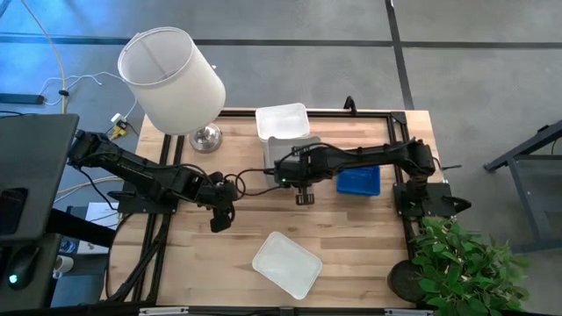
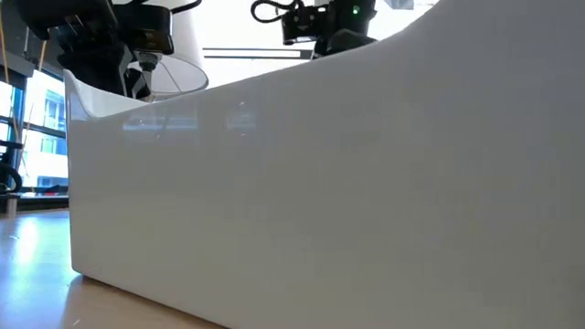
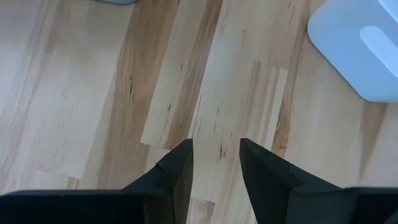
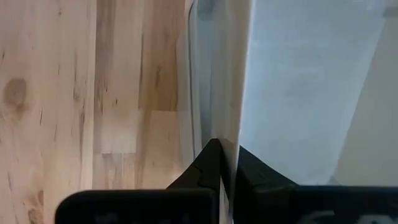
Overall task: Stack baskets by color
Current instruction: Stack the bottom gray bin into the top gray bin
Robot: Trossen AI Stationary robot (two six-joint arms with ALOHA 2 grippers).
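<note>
A grey basket [image 1: 292, 151] sits mid-table, right beside a white basket stack [image 1: 282, 121] at the far edge. My right gripper [image 4: 227, 148] [image 1: 303, 191] is shut on its near wall. A blue basket [image 1: 358, 182] lies on the table partly under the right arm. Another white basket [image 1: 287, 263] lies near the front edge and fills the low view [image 2: 320, 183]; its corner [image 3: 360, 50] shows in the left wrist view. My left gripper [image 3: 216, 146] [image 1: 218, 221] hangs open over bare wood, left of centre, with nothing between its fingers. My right gripper pinches the grey basket's near wall at its rim [image 4: 217, 112], one finger inside the basket and one outside. The fingers slant down from the table's right and lie along the wall. Whether the basket rests on the table or hangs clear, I cannot tell.
A lamp with a large white shade [image 1: 171, 79] stands at the far left corner. A potted plant [image 1: 465, 263] sits beyond the table's near right corner. Bare wood [image 1: 369, 237] lies between the blue basket and the front edge.
</note>
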